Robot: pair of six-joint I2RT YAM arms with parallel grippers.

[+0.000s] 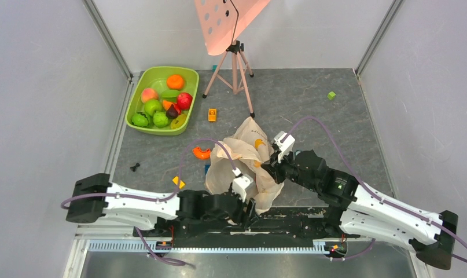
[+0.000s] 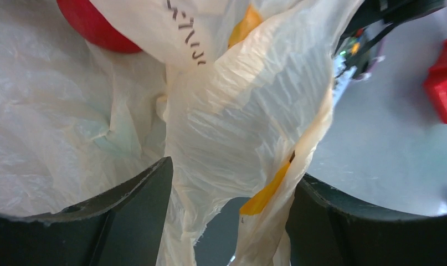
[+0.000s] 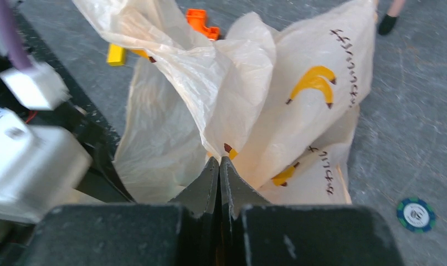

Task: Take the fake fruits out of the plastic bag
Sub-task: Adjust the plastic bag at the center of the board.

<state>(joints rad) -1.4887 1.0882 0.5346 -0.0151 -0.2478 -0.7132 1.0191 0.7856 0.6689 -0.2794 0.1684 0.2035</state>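
Grey table (image 1: 335, 133): one plastic bag (image 1: 245, 153), right end effector (image 3: 219, 162) clamped on it, left end effector (image 2: 231, 175) apart.

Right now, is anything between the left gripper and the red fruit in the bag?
Yes. A fold of the plastic bag hangs between the fingers of the open left gripper and drapes over part of the red fruit beyond it. The right gripper pinches the bag's film, not a fruit.

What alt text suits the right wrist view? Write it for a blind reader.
The right gripper, shut, pinches a fold of the plastic bag, pale and crinkly with yellow banana prints. An orange toy piece and a yellow block lie on the grey table behind it.
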